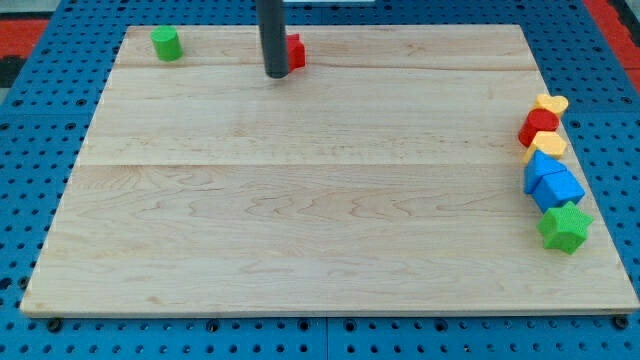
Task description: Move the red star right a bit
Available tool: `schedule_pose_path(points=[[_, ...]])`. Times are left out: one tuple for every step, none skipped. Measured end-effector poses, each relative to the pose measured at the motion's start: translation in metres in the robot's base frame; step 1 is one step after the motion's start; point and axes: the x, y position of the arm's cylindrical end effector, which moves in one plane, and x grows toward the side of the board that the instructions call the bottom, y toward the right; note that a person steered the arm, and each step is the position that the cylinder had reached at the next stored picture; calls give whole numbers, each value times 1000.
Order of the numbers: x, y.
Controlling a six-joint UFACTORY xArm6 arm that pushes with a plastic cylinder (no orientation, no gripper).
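Red star (295, 51), mostly hidden behind the rod, sits near the board's (300, 230) far edge, left of centre, with the tip (277, 74) touching or just beside its left side; the rod carries no claw, so nothing opens or shuts. A push that strikes off-centre could spin the star or nudge it toward the far edge, which lies close by. Open wood stretches well to the right. The green cylinder (166, 43) stands apart at far left, and the cluster at the right edge is distant.
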Motion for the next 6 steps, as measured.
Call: schedule_pose_path(points=[[-6, 21], [6, 31], [4, -59], [-36, -56], [-40, 5], [-35, 19]])
